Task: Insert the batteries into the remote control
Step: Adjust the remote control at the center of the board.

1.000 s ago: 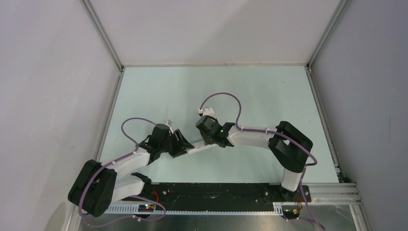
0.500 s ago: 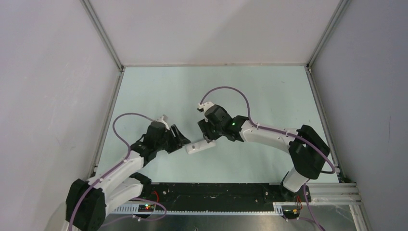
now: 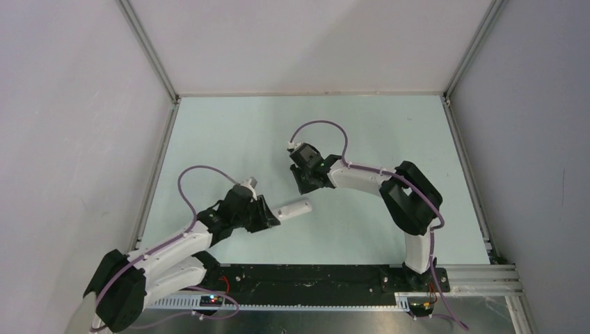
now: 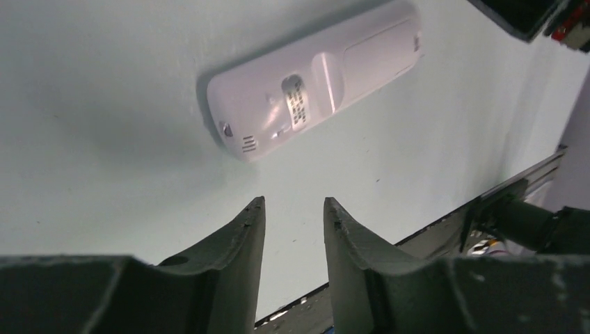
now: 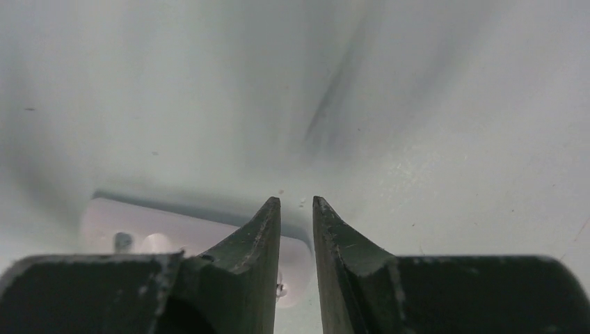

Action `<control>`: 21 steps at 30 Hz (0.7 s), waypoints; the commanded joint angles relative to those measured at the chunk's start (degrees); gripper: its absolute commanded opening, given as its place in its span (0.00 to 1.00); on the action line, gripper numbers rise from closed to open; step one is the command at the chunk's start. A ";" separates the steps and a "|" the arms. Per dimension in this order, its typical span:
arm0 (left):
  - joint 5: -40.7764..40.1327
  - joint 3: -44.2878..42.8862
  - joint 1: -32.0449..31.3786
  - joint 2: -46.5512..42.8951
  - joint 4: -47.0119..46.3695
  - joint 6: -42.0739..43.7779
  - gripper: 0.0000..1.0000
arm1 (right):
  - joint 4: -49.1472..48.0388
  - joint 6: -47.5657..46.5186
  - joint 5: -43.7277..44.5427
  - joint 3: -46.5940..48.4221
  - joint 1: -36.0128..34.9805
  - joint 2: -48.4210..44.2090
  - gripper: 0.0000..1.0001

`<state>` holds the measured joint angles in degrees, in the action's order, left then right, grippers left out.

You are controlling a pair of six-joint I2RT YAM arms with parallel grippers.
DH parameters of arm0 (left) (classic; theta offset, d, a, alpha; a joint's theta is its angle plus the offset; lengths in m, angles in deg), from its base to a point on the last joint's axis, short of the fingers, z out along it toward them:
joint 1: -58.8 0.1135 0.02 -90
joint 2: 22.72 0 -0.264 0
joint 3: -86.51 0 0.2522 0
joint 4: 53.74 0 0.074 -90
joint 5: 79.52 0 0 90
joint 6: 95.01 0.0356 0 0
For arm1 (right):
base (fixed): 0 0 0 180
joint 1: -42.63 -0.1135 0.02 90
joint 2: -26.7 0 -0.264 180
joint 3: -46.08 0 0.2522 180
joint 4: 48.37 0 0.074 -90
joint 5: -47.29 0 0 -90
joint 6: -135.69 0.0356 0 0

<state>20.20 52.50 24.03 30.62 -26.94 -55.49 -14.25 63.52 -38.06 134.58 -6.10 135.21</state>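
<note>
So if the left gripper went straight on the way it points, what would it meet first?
The remote control, lying back up just ahead of the left gripper, with only table surface between. Depth is unclear, so it might touch the table first.

open table (image 3: pixel 383 132) round remote control (image 3: pixel 293 208), walls (image 3: pixel 306 42) hemming three sides

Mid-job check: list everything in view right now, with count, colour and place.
remote control: one, white, label side up on the table, between the grippers, held by neither
batteries: none in view
table: one, pale green
enclosure walls: three, white, left, back, right
cables: two, purple, one per arm
left gripper: one, dark, near the remote's end, jaws apart, empty
right gripper: one, dark, over the remote's far side, jaws narrowly apart, empty
</note>
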 commanded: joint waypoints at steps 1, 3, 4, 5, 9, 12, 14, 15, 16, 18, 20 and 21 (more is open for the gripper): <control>-4.79 -0.23 -4.08 2.88 -0.46 0.65 0.40 | 3.24 1.55 0.99 3.14 0.30 2.75 0.26; -6.58 -0.37 -5.54 4.32 -0.47 0.57 0.39 | 5.11 2.00 1.62 3.30 0.14 2.85 0.25; -6.92 -0.40 -6.19 5.31 -0.54 0.45 0.39 | 6.16 2.16 1.78 3.30 -0.11 2.89 0.25; -7.61 -0.44 -6.32 5.86 -0.46 0.42 0.39 | 7.21 2.19 2.13 3.31 -0.30 2.86 0.24; -9.39 -0.87 -6.71 9.01 -0.52 0.47 0.39 | 9.60 2.23 3.33 2.35 -1.61 1.87 0.23; -9.52 -1.91 -6.70 10.99 -1.34 0.65 0.39 | 11.10 2.15 2.70 1.03 -2.64 0.57 0.22; -9.48 -2.51 -6.70 12.67 -2.48 0.51 0.39 | 12.12 1.75 1.78 -0.49 -3.28 -0.99 0.22; -9.53 -2.54 -6.71 13.68 -3.41 0.13 0.39 | 12.21 1.54 1.38 -1.82 -3.56 -2.33 0.22; -9.49 -2.48 -6.72 14.14 -3.96 -0.10 0.39 | 12.32 1.37 0.71 -2.46 -4.07 -2.99 0.22; -9.53 -2.14 -6.72 15.25 -5.95 -0.67 0.39 | 12.49 0.93 -0.41 -4.41 -4.86 -5.10 0.21; -9.49 -1.72 -6.65 16.27 -7.81 -1.46 0.40 | 12.59 1.14 -0.66 -5.27 -5.42 -6.25 0.22; -9.53 -1.70 -6.70 16.93 -8.61 -1.77 0.40 | 12.55 1.86 -0.41 -5.60 -5.52 -6.67 0.21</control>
<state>13.88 50.12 17.76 44.83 -33.94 -56.43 -2.90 65.05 -37.49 130.18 -10.62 132.91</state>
